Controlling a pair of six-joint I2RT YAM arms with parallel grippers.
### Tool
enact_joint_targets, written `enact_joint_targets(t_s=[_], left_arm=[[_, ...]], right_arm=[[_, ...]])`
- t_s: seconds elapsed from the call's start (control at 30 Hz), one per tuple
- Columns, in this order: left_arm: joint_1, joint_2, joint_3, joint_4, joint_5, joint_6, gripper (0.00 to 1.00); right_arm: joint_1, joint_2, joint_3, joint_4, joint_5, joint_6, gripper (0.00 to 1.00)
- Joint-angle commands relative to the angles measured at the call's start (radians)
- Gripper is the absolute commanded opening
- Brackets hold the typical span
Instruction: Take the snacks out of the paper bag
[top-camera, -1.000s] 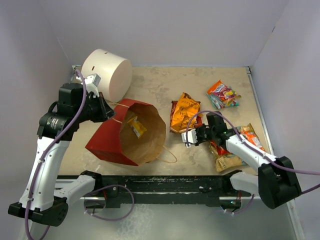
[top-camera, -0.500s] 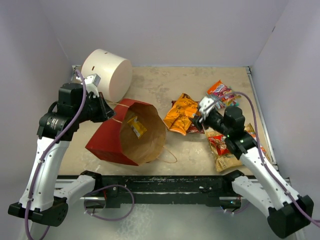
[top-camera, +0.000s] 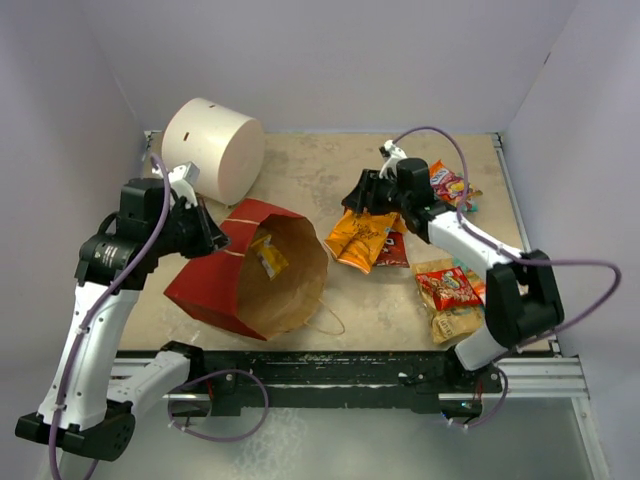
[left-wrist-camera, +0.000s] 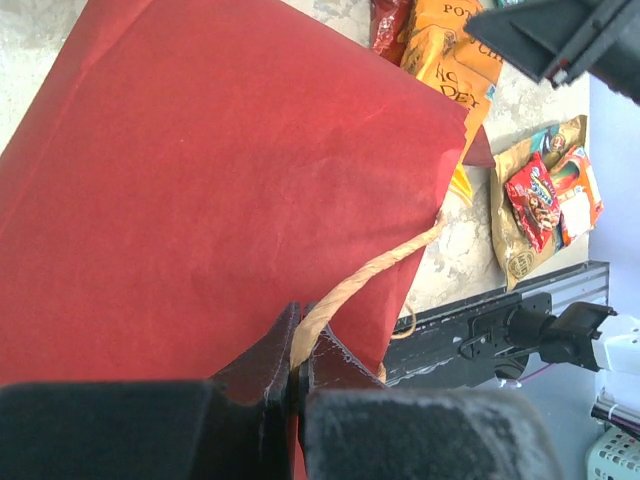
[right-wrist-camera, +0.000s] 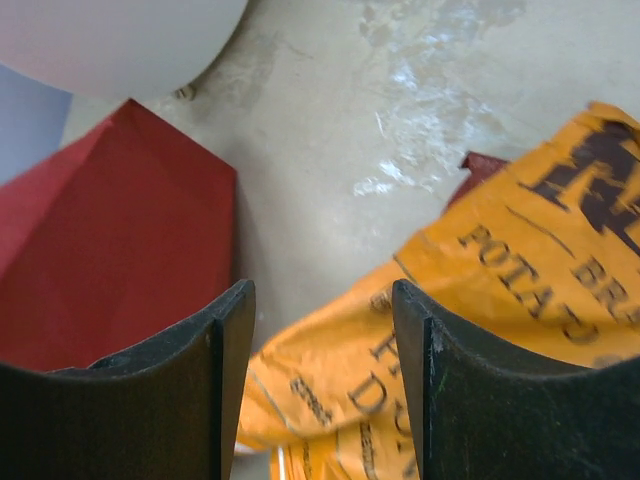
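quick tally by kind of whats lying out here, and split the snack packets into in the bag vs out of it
paper bag: 1
snack packets outside it: 7
snack packet inside it: 1
white drum: 1
total: 10

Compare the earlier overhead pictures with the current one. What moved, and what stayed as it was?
The right fingers swung from the near side of the orange packet to its far side and are now open. The packet shifted slightly nearer the paper bag. The left fingers stay shut on the bag's handle. The yellow packet remains inside, and the white drum is unmoved.
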Motion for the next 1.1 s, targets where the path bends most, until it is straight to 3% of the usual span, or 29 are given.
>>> enact_joint_targets(t_s=[0.0, 0.2, 0.47, 0.7, 1.07], left_arm=[[0.009, -0.033, -0.007, -0.014, -0.029, -0.038, 0.0], [0.009, -0.057, -0.037, -0.019, -0.067, -0.043, 0.0], [0.009, -0.107, -0.135, 0.008, -0.076, -0.057, 0.0], [0.009, -0.203, -0.198, -0.033, -0.093, -0.093, 0.0], [0.009, -0.255, -0.232, 0.056, -0.101, -0.164, 0.0]], right_arm=[[-0.042, 0.124, 0.144, 0.082, -0.191, 0.107, 0.6], [-0.098, 0.283, 0.119, 0.04, -0.25, 0.028, 0.61], [-0.133, 0.285, 0.034, -0.021, -0.193, -0.103, 0.62], [-0.059, 0.047, 0.097, -0.089, -0.144, -0.18, 0.76], [0.266, -0.318, -0.23, 0.291, -0.083, -0.362, 0.77]])
